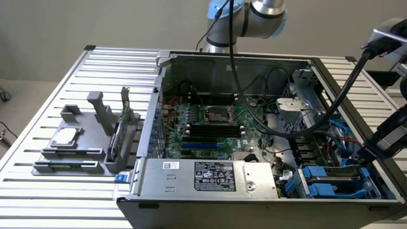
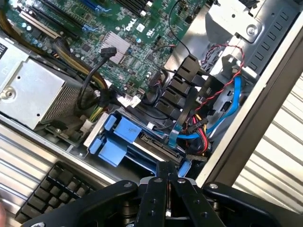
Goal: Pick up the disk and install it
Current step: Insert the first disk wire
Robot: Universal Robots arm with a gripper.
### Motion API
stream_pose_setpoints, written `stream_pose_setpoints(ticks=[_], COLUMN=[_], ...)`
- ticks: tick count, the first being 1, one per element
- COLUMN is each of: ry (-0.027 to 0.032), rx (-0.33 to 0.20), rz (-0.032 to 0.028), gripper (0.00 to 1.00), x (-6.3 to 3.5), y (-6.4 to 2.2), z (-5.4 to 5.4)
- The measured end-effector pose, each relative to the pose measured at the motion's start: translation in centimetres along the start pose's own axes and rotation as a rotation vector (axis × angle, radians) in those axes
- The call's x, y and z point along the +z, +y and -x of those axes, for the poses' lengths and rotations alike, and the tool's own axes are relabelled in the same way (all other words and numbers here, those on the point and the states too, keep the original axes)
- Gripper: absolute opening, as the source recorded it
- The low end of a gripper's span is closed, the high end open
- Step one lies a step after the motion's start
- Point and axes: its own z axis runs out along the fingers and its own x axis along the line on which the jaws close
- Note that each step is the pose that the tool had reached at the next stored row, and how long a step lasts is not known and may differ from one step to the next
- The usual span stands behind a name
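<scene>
Table (image 1: pixel 45 95): ribbed, pale metal slats, matte, running under everything.
Computer case (image 1: pixel 241 59): open grey steel box lying on its side on the table, its sheet-metal walls thin and folded at the edges.
Robot arm (image 1: pixel 254 14): smooth silver tube with light blue joint caps, rising behind the case; a thick black cable hangs down in front of the case and loops up to the gripper end.
Motherboard (image 1: pixel 210 119): flat green board on the case floor, with black and blue slots and a square metal socket.
Power supply (image 1: pixel 210 176): long grey metal box with a black-and-white sticker, along the case's near wall.
Parts fixture (image 1: pixel 70 162): grey plastic holder on the table, to the exterior view's left of the case, with upright posts and slots.
Disk (image 1: pixel 330 183): seated in the drive bay in the case's near corner, on the exterior view's right, just beside the power supply; glossy bright blue plastic rails frame a flat silver-grey body.
Gripper (image 2: pixel 169 175): black, angular, bolted links; it hangs just above the disk's blue carrier, its two slim jaws drawn together with nothing between them.
Processor chip (image 1: pixel 66 137): small square silver plate lying flat on the fixture.
</scene>
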Motion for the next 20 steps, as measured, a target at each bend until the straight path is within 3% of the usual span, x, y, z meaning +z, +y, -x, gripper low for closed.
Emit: stream_pose_setpoints(ticks=[15,20], ry=[-0.0083,-0.0097], rx=[0.202,0.253], rz=[-0.0235,-0.027], gripper=[0.11,0.11], x=[0.0,0.0], y=[0.0,-0.01], z=[0.0,-0.01])
